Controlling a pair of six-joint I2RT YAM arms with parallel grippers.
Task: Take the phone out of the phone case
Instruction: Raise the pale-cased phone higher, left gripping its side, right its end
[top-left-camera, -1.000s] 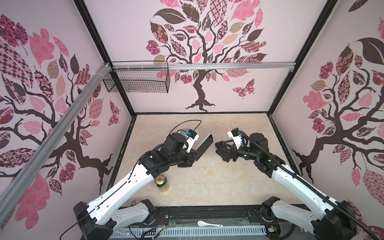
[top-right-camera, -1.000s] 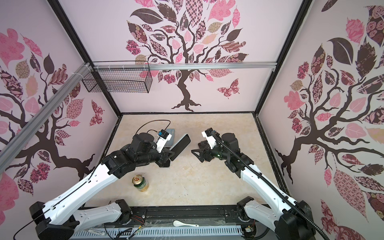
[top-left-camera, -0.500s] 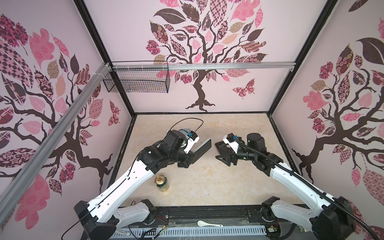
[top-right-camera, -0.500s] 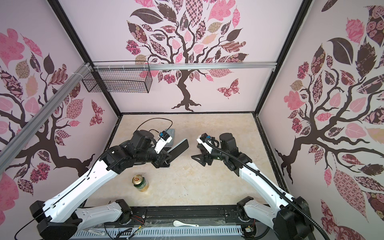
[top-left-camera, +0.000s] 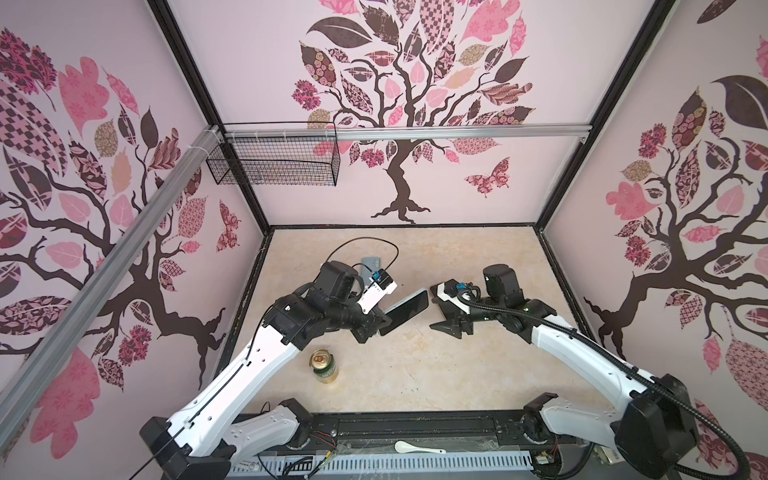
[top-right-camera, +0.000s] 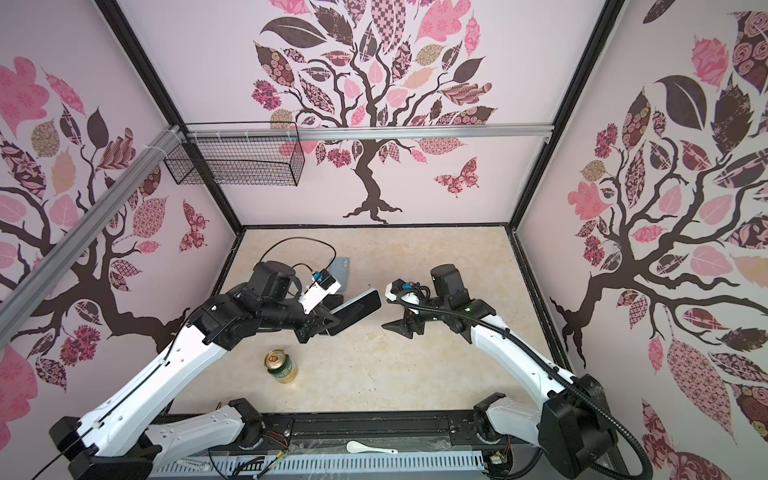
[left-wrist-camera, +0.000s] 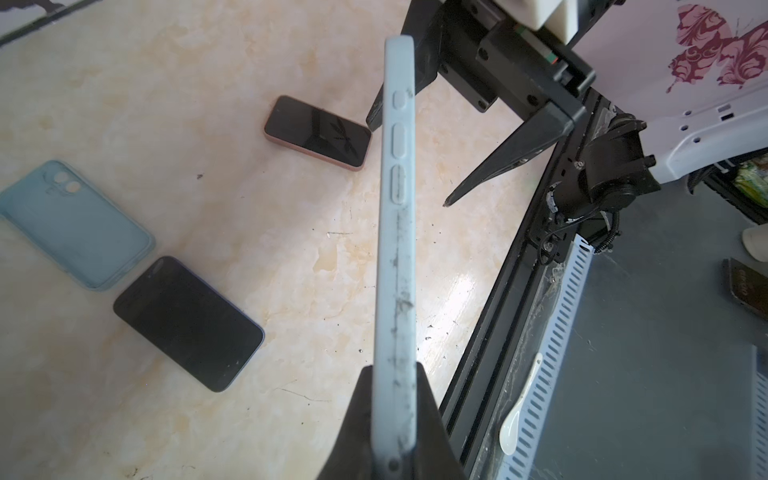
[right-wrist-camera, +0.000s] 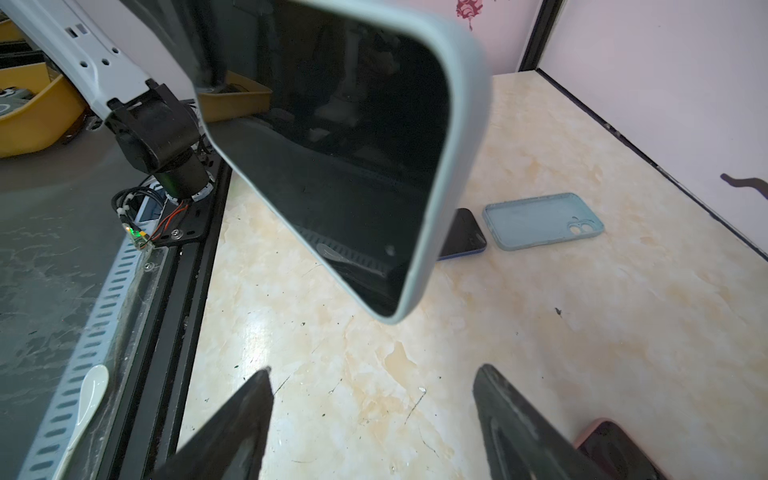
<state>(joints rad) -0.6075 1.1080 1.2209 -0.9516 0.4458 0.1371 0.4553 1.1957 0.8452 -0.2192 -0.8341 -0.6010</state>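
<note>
Your marbled beige desk (top-left-camera: 415, 374) sits lower centre, tree-patterned walls (top-left-camera: 457, 187) around (pink leaves). Left claw (top-left-camera: 380, 328) clamps the phone case (top-left-camera: 409, 307); right claw (top-left-camera: 435, 307) gapes wide.

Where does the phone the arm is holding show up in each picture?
In a top view: phone mid-table, in the left gripper.
In a top view: phone likewise.
Left wrist: phone edge-on, rising from between the fingers.
Right wrist: phone screen-on, beyond the open right gripper.
Shared landmark: the empty blue case lying flat.
</note>
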